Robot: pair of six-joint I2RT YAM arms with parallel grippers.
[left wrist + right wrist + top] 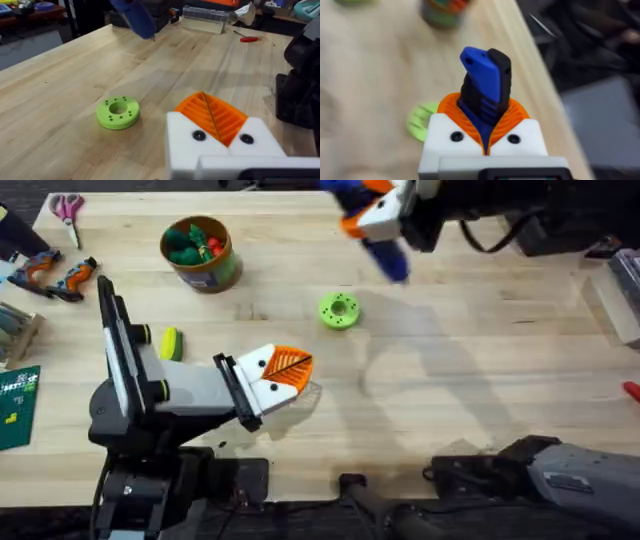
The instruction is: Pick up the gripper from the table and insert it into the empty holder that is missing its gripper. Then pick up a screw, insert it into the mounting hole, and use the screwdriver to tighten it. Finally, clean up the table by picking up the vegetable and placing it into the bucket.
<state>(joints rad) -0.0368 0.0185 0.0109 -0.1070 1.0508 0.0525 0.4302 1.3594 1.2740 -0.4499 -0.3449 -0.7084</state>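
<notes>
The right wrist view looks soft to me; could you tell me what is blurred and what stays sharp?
Right wrist: the screwdriver in the right gripper is fairly sharp; table and bucket smear. Overhead: that gripper is motion-blurred and casts a soft shadow.

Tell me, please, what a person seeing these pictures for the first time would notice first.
Most striking is the bright blue chunky screwdriver, clamped between the orange ribbed pads of the right gripper, which is raised above the far side of the light wooden table. Next comes the lime-green plastic ring lying alone mid-table. The left gripper, white with orange pads, is closed near the front edge.
</notes>
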